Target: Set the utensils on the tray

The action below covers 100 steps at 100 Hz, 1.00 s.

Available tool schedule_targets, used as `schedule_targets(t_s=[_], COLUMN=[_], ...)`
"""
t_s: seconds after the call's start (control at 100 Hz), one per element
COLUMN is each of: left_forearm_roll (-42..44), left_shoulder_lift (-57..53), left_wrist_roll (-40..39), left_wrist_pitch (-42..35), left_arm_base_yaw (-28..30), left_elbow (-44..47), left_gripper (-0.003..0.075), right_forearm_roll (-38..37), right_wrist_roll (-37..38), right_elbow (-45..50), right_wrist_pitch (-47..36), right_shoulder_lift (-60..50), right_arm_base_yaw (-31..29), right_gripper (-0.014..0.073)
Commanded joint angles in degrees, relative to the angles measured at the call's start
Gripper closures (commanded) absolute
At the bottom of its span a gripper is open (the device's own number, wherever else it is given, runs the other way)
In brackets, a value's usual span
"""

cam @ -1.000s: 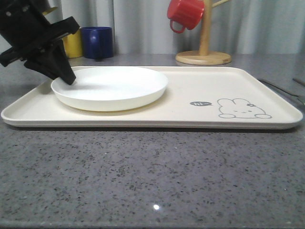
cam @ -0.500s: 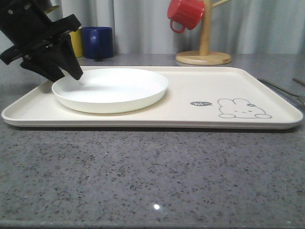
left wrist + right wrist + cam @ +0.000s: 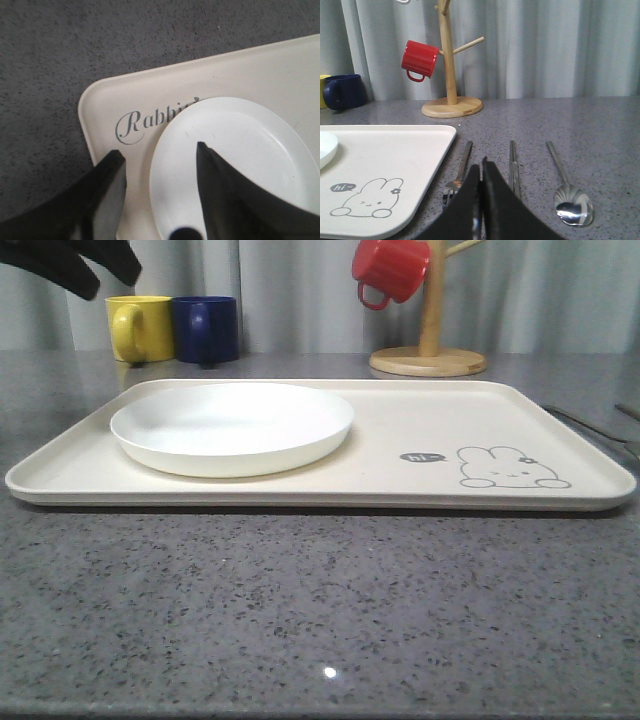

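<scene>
The white plate (image 3: 232, 427) lies on the left half of the cream tray (image 3: 320, 495). My left gripper (image 3: 100, 278) hangs high above the tray's left end, clear of the plate. In the left wrist view it (image 3: 159, 150) is open, with the plate's rim (image 3: 165, 165) and the "Rabbit" lettering of the tray (image 3: 100, 105) below its fingers and nothing held. My right gripper (image 3: 481, 167) is shut and empty, low over the counter. Beyond it lie the fork (image 3: 463, 162), the chopsticks (image 3: 513, 165) and the spoon (image 3: 567, 195), side by side, right of the tray (image 3: 395, 145).
A yellow mug (image 3: 140, 328) and a blue mug (image 3: 205, 328) stand behind the tray's left end. A wooden mug stand (image 3: 427, 362) with a red mug (image 3: 390, 270) is behind its middle. The tray's right half with the rabbit drawing (image 3: 512, 468) is bare.
My left gripper has risen from the plate's left rim to the top left corner of the front view, uncovering the yellow mug. The plate stays on the tray.
</scene>
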Motion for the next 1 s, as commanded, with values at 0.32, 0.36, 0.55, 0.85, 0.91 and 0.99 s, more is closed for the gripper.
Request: schedule_targets(t_s=[0.32, 0.36, 0.55, 0.85, 0.91, 0.99], left_forearm_roll=[2.73, 3.01, 3.01, 4.72, 4.72, 4.72], left_shoulder_lift=[-27.24, -29.57, -41.89, -57.87, -59.94, -61.53], left_wrist_roll=[-0.19, -0.09, -0.09, -0.09, -0.09, -0.09], left_wrist_pitch=[-20.65, -23.17, -31.70, -36.68, -36.68, -36.71], left_arm_base_yaw=[4.85, 4.85, 4.85, 4.85, 4.85, 4.85], left_elbow=[21.38, 24.17, 36.03, 48.46, 49.53, 50.32], left_gripper=[0.0399, 0.0399, 0.0399, 0.0406, 0.0408, 0.0444], right_forearm_roll=[-0.23, -0.23, -0.23, -0.23, -0.23, -0.23], right_wrist_roll=[-0.31, -0.31, -0.31, -0.31, -0.31, -0.31], right_elbow=[-1.04, -1.04, -1.04, -1.04, -1.04, -1.04], right_wrist_pitch=[-4.87, -4.87, -4.87, -4.87, -4.87, -4.87], right_shoulder_lift=[-1.02, -1.02, -1.02, -1.02, -1.02, -1.02], right_arm_base_yaw=[-0.28, -0.28, -0.28, -0.28, -0.28, -0.28], right_gripper=[0.0662, 0.0662, 0.0662, 0.0662, 0.0662, 0.0662])
